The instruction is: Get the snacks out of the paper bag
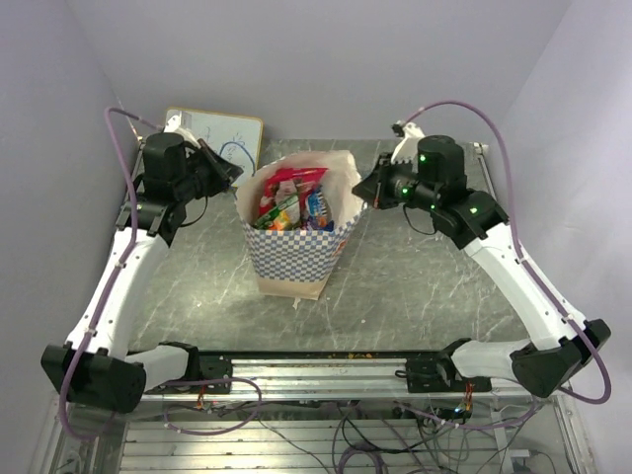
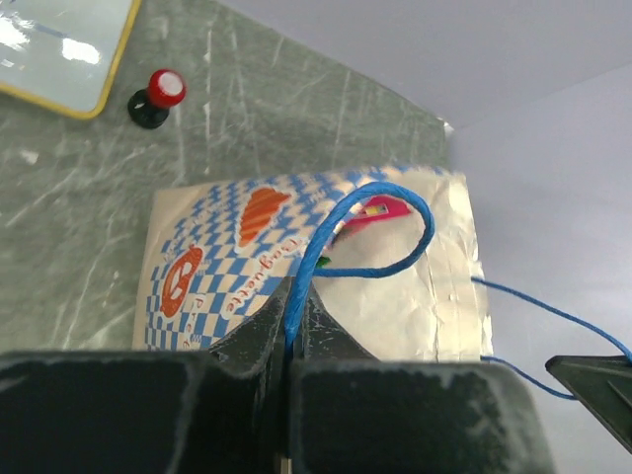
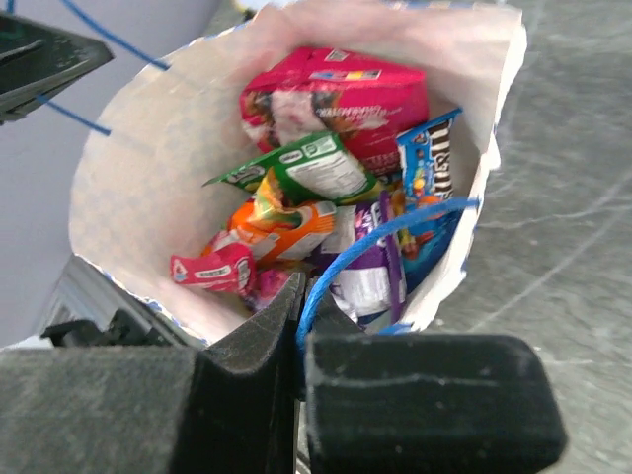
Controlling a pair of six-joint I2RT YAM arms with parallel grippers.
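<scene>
The paper bag (image 1: 289, 252) stands upright mid-table, mouth open, with a blue-and-white checkered band. Snacks (image 1: 291, 202) fill it: in the right wrist view a pink packet (image 3: 336, 99), a green one (image 3: 316, 168), an orange one (image 3: 281, 225), a small red one (image 3: 212, 269), a purple one (image 3: 370, 272) and a blue one (image 3: 430, 168). My left gripper (image 1: 233, 175) is shut on the bag's blue cord handle (image 2: 380, 232) at its left rim. My right gripper (image 1: 363, 188) is shut on the other blue cord handle (image 3: 380, 242) at its right rim.
A framed whiteboard (image 1: 219, 138) lies at the back left, behind the left arm. A small red-and-black knob (image 2: 156, 97) stands on the table near it. The grey marble table (image 1: 425, 296) extends in front of and to the right of the bag.
</scene>
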